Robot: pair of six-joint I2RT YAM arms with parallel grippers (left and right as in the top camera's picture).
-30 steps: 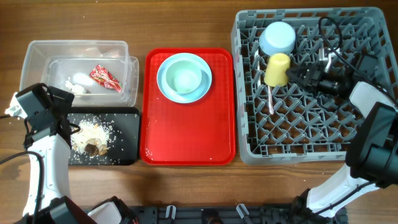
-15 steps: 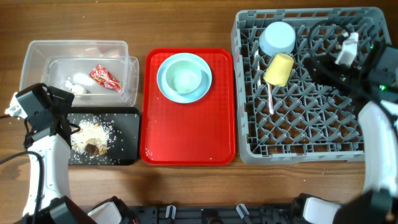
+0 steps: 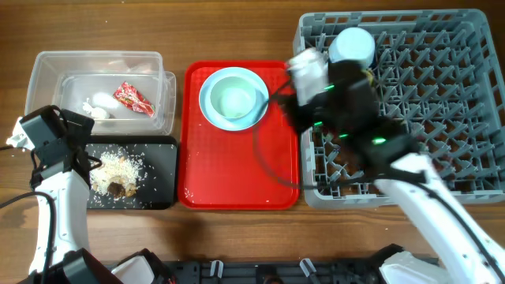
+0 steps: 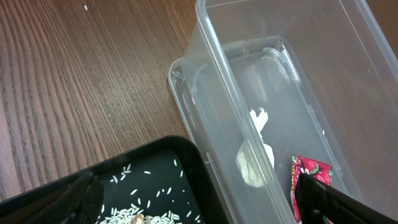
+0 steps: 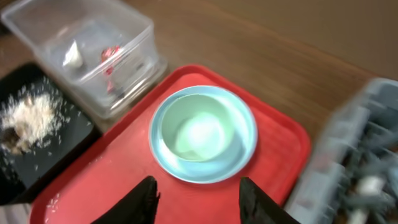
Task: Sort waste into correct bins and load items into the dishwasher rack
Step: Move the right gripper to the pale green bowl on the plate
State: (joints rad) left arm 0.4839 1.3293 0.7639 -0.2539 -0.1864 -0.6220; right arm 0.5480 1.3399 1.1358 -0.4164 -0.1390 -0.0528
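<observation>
**Tally on the table (image 3: 118, 24)**

Containers: one dishwasher rack (image 3: 442, 118), one red tray (image 3: 237, 173), one black tray (image 3: 158, 158) and one clear tub (image 3: 47, 63).

Dishes: one light blue plate (image 3: 205, 102), one pale green bowl (image 3: 235, 101), one light blue bowl (image 3: 353, 47) and one yellow cup.

Waste: one red wrapper (image 3: 132, 99), one heap of food scraps (image 3: 114, 175) and two white tissue bits (image 4: 255, 165).

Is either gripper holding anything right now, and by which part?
Nothing is held. The right gripper is open and empty above the red tray; the left gripper is open and empty by the tub.
</observation>
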